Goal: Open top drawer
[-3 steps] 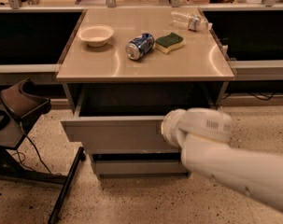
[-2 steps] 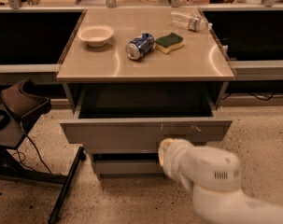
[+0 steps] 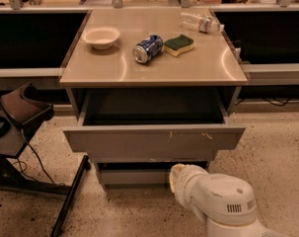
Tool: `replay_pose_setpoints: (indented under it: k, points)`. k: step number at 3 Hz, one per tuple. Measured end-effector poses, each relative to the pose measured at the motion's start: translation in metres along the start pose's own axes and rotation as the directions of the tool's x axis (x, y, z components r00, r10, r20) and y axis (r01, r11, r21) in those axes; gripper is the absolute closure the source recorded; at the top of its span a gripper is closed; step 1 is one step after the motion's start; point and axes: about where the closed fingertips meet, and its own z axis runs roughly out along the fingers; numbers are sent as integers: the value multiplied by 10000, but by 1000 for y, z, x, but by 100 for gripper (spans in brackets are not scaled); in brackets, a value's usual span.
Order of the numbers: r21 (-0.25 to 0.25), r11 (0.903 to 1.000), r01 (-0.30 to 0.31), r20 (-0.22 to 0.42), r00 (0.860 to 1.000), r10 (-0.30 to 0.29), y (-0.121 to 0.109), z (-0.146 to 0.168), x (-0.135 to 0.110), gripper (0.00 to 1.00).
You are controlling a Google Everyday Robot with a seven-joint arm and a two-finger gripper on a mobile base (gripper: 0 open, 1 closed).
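At the near right, low over the speckled floor (image 3: 277, 147): the gripper (image 3: 178, 177), at the pale tip of the white arm (image 3: 223, 204), turned toward the cabinet. Sits just below the lower edge of the top drawer (image 3: 154, 143), right of centre, in front of the narrower drawer (image 3: 134, 176) beneath. Cannot tell whether wide or narrow, hidden behind its own wrist. Touching the drawer's underside or just clear of it: cannot tell either.

Just above it, the top drawer, standing well out toward the near side, plain black inside. Widest of the stack, with a flat grey front, no handle, and a few small pale scratches (image 3: 206, 136) right of centre. Probably stiff board or sheet metal, moderately heavy, running on slides. Smooth face, likely slippery to a pinch, so best taken by hooking the lower lip or the top rim of the front, near the middle, to keep it from skewing. Looks open already, or close to it.

Farther off, on the tan cabinet top (image 3: 114, 70): 1 pale bowl (image 3: 101, 36) at the far left, 1 blue can (image 3: 147, 49) on its side near the centre, 1 green-and-yellow sponge (image 3: 178, 45) just right of it, 1 clear bottle (image 3: 201, 21) lying at the far right. Off to the left, on the floor, 1 dark stool (image 3: 23, 107).
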Motion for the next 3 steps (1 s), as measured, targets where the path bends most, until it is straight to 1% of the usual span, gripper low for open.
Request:
replay_pose_setpoints:
  k: [2,3]
  points:
    - [0,10000,0,0,10000,0,0,0,0,11]
    - [0,10000,0,0,10000,0,0,0,0,0]
